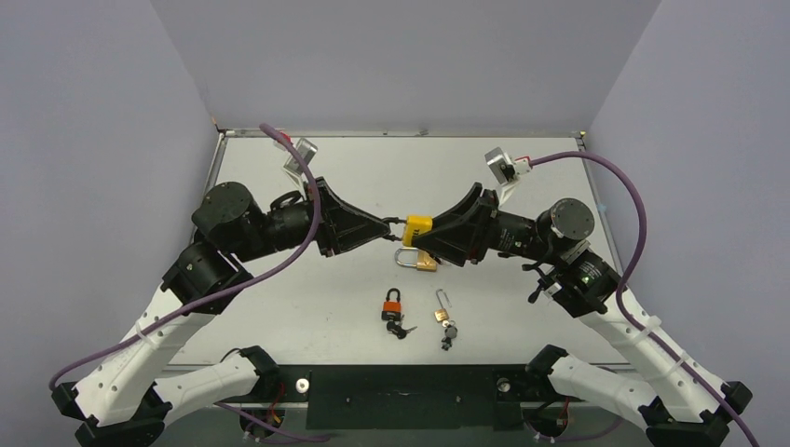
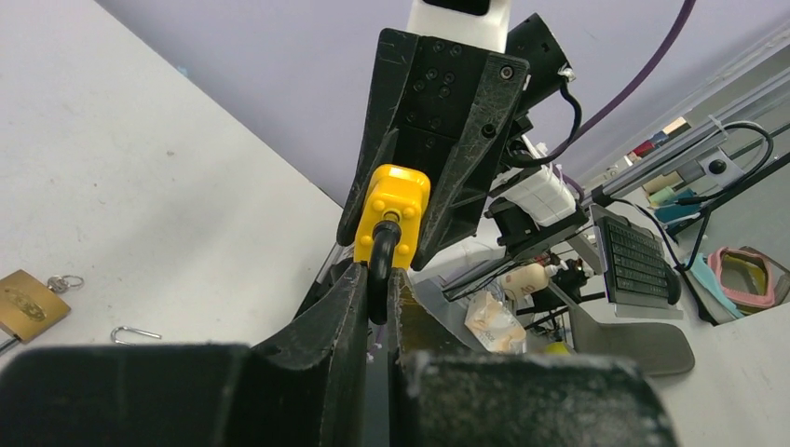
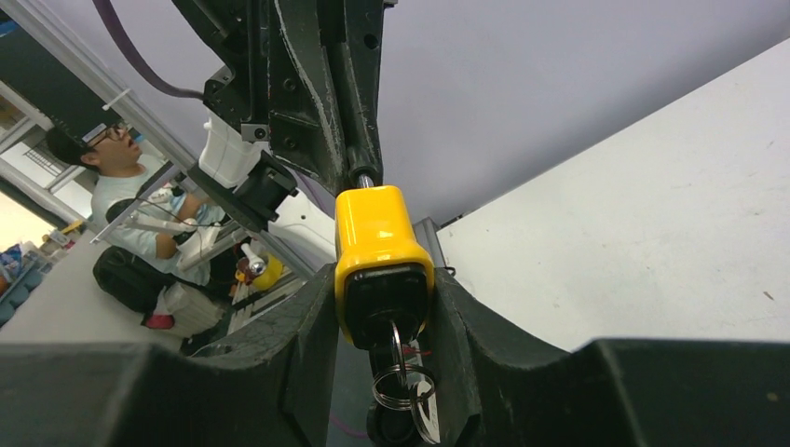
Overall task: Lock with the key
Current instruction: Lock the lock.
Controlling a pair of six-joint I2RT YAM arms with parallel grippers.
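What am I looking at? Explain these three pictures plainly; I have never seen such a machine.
Two robot arms stand at a white table. One picture looks down from above; the other two come from cameras on each wrist. The right gripper clamps the body of a yellow padlock, with a key ring hanging from its keyhole end. The left gripper pinches its black shackle. On the table lie a brass padlock, an orange padlock and a smaller padlock with keys.
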